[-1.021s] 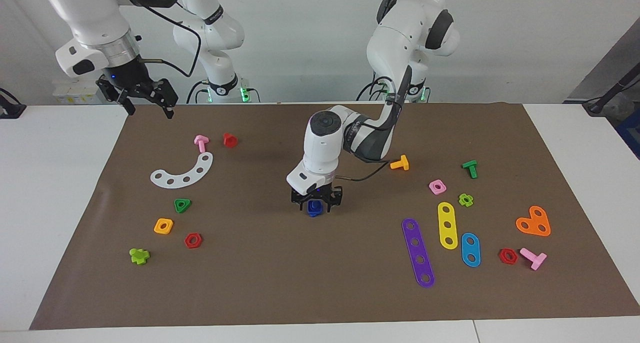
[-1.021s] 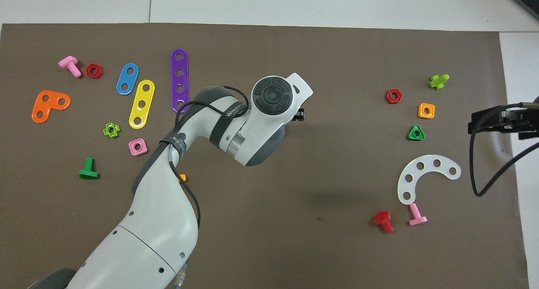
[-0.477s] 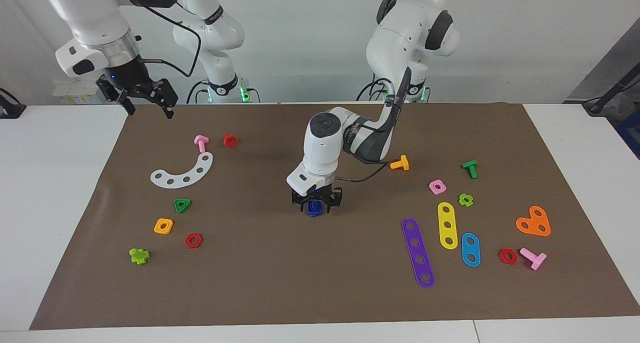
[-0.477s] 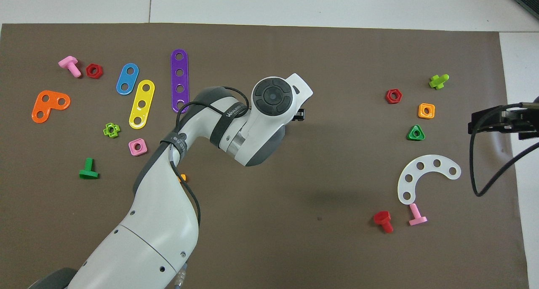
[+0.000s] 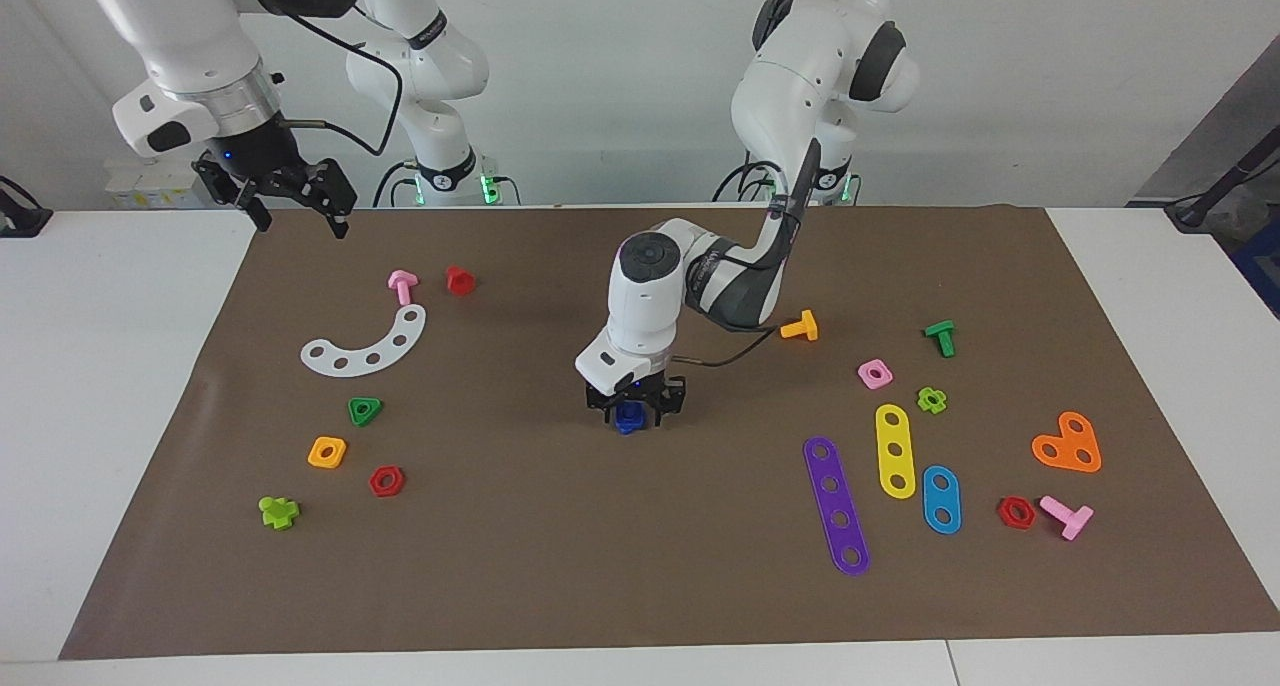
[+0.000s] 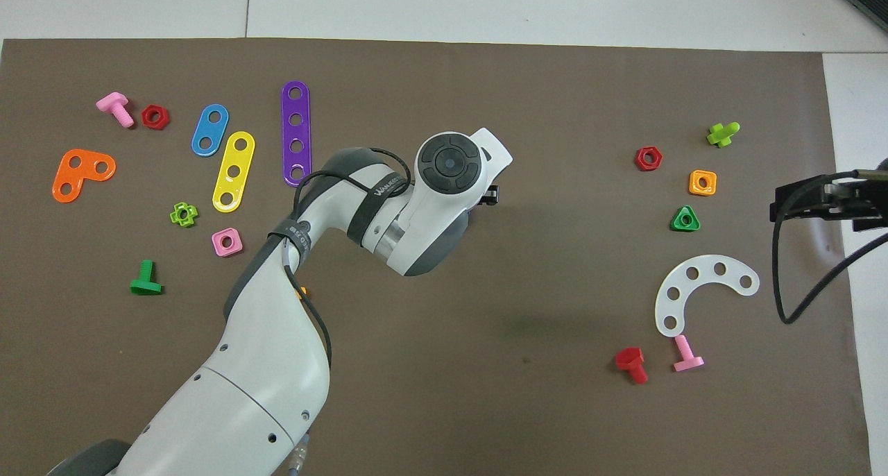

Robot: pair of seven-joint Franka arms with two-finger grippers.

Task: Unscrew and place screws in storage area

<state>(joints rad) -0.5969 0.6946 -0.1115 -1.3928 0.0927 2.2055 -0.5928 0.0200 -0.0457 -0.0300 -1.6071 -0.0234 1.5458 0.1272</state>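
Screw: the dark-blue screw (image 5: 627,418) sat between the fingers of the left gripper (image 5: 636,412), low over the middle of the brown paper mat (image 5: 560,556) (whether it touched the mat cannot be told).
Left gripper: fingers still wide open, just starting to close around the screw; in the overhead view the arm's wrist hid both screw and fingers.
Storage area: the mat itself, carrying loose toy parts at both ends.
Toward the left arm's end: orange screw (image 5: 800,326), pink square nut (image 5: 875,373), purple strip (image 5: 836,504), yellow strip (image 5: 895,450), blue strip (image 5: 941,499).
Toward the right arm's end: white curved strip (image 5: 366,344), green triangular piece (image 5: 365,410), red hexagonal nut (image 5: 386,481).
Obstructions: nothing lay just beside the screw; all parts were well apart from it.
Right gripper (image 5: 296,211): waited raised over the mat's edge at its own end, fingers spread, holding nothing.
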